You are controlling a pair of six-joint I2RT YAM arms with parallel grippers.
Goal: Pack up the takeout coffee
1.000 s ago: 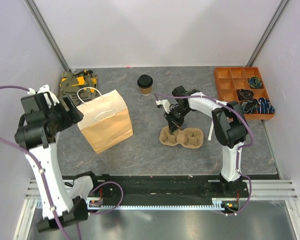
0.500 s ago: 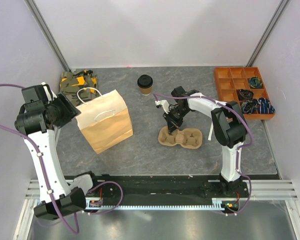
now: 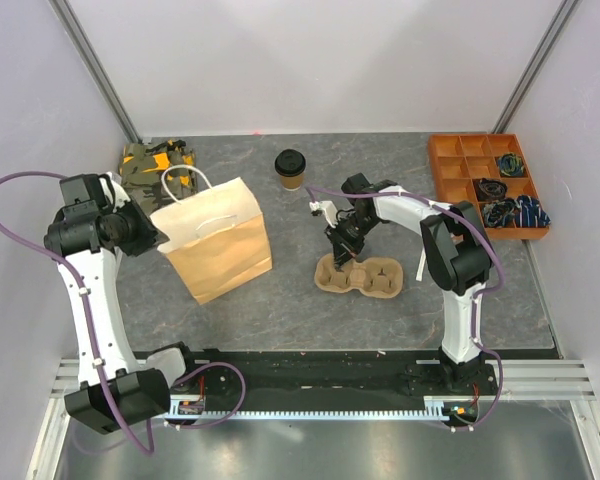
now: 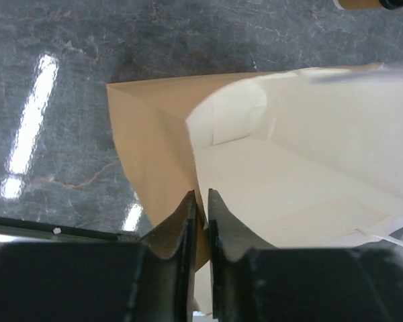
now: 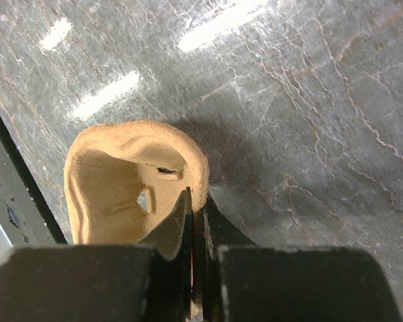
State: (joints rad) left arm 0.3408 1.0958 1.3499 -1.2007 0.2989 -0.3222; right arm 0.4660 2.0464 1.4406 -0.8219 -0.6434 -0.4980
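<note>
The takeout coffee (image 3: 291, 169), a tan cup with a black lid, stands upright at the back of the table, apart from both grippers. The brown paper bag (image 3: 220, 245) with white handles lies in front of it to the left, its mouth open. My left gripper (image 3: 158, 240) is shut on the bag's rim; in the left wrist view the jaws (image 4: 200, 194) pinch the paper edge of the bag (image 4: 309, 168). My right gripper (image 3: 342, 255) is shut on the left rim of the pulp two-cup carrier (image 3: 365, 275), whose wall sits between the closed jaws (image 5: 196, 194).
An orange compartment tray (image 3: 485, 185) with small dark items sits at the back right. A camouflage-patterned bundle (image 3: 150, 165) lies at the back left behind the bag. White walls close in the table on three sides.
My left arm swung in to the bag's mouth and its jaws closed on the rim; the bag's mouth has lifted and shifted a little. The right arm and carrier shifted slightly left.
</note>
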